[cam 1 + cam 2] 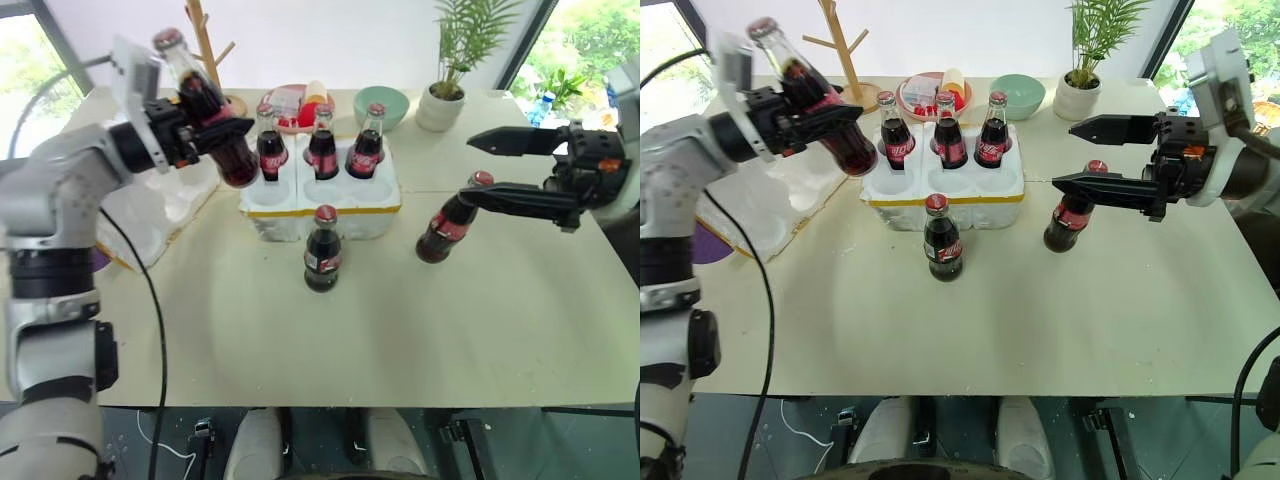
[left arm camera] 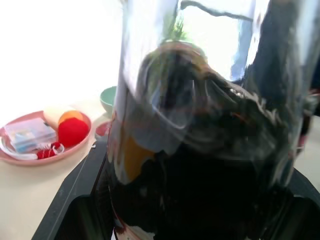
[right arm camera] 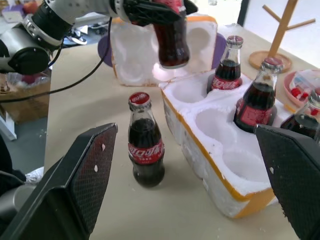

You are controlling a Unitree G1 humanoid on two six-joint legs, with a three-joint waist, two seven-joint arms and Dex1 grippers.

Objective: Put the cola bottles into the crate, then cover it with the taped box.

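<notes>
I am carrying a bottle (image 1: 205,110) in the left gripper (image 1: 215,128), whose fingers are clamped around its body; it is hanging tilted in the air just beside the crate (image 1: 320,205), off the crate's left end and above the level of the wells. Three bottles (image 1: 322,145) are already standing in the crate's far row, while the three near wells are showing bare. One more bottle (image 1: 322,250) is standing on the table (image 1: 400,330) just in front of the crate, and another (image 1: 450,222) is standing to the crate's right. The right gripper (image 1: 490,165) is hovering with its fingers spread wide and nothing between them, its lower finger lying across that bottle's neck in the head views. The taped box (image 1: 150,215) is lying to the left of the crate, still apart from it. I judge I am in the loading step, about halfway through; next I should be righting the held bottle over a near well and lowering it straight in.
</notes>
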